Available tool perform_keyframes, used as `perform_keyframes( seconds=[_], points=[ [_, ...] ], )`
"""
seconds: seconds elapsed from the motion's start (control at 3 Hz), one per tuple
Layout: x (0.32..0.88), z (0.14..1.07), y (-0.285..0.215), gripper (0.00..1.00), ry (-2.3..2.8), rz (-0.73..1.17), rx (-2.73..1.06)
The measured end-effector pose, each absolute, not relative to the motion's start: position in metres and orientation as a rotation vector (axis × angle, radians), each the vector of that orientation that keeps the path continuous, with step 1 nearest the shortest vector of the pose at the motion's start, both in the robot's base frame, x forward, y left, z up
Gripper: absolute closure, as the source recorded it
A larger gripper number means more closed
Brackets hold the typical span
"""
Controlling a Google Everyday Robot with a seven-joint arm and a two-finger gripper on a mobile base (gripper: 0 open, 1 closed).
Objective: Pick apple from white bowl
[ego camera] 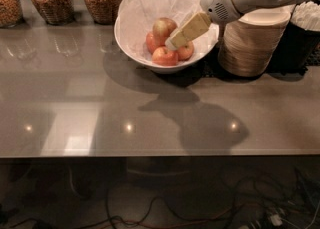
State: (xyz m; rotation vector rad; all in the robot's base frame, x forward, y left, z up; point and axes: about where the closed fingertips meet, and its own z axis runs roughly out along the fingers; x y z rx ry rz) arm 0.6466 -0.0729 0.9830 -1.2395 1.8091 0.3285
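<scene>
Camera view: small round red-and-yellow apples point(165, 56) lie clustered in the large glossy white bowl point(129, 47), on crinkled white tissue paper point(142, 13). They look firm, smooth, light and apt to roll, so grasp the top one across its widest part. The cream gripper point(175, 41) slants down over them; whether it is spread or closed, I cannot tell. Stacked tan disposable bowls point(250, 43) stand just beside the bowl.

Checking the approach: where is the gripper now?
In the camera view the gripper is upper centre, over the white bowl, its tip beside the apples, left of the stacked tan bowls.
</scene>
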Motion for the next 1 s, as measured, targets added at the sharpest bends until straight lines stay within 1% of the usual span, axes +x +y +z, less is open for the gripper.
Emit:
perform_keyframes(
  seconds=[0.67,1.0],
  points=[
    [0.690,0.960,-0.023,0.00,1.847,0.329,-1.276],
    [0.705,0.946,-0.009,0.00,1.878,0.344,-1.285]
  ],
)
